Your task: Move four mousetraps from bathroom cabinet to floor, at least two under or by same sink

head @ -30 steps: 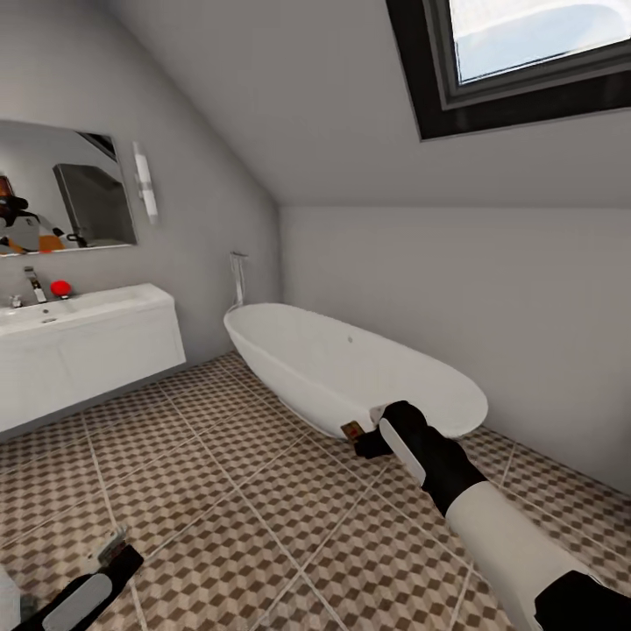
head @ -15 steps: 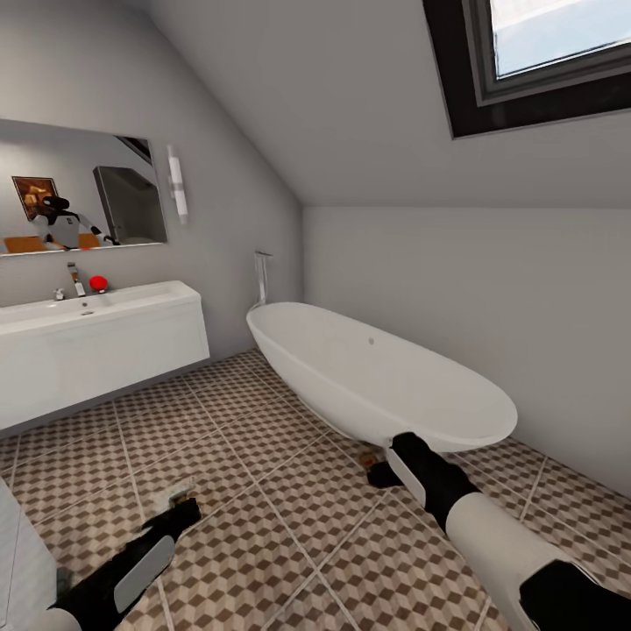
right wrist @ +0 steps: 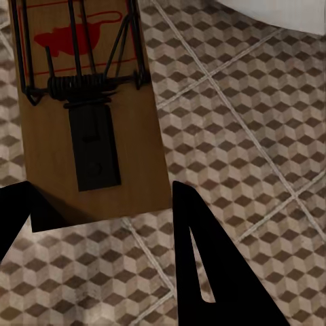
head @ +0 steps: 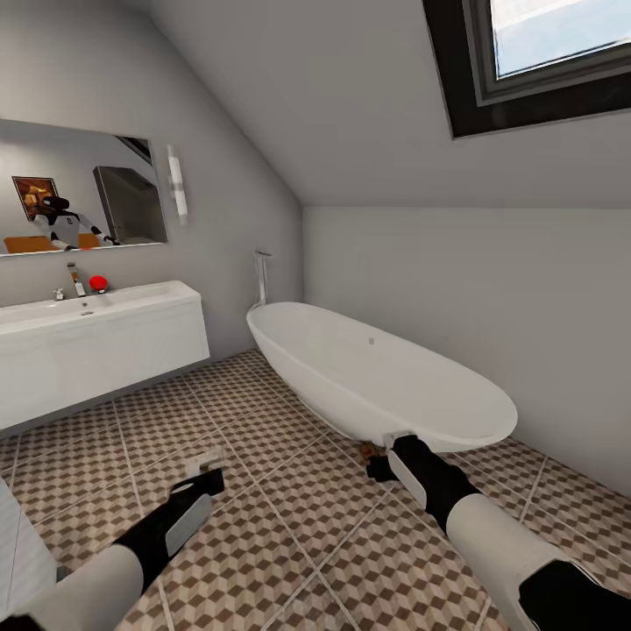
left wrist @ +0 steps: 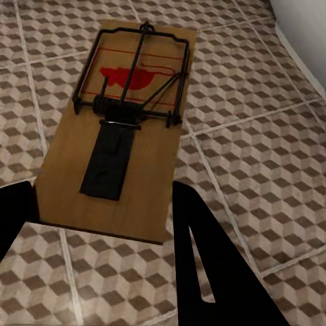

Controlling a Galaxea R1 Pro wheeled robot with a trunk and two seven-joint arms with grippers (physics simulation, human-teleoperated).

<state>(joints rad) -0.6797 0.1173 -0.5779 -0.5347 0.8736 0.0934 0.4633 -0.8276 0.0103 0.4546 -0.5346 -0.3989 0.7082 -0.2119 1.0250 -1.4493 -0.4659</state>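
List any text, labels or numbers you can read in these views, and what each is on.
No readable text in these views.
Mousetrap in the left hand: a red mouse-shaped print and red lines, no letters.
Mousetrap in the right hand: the same red mouse print, no letters.
Framed picture reflected in the mirror: too small to read.

Sloped grey ceiling with skylight (head: 543, 61). White bathtub (head: 377, 372) along right wall. Mirror (head: 79, 188) above white sink unit (head: 96, 346). Wall lamp (head: 178, 184) beside mirror.

brown-beige cube-patterned floor (head: 289, 517), tan mousetrap (left wrist: 119, 136) with red print, white bathtub (head: 386, 377)
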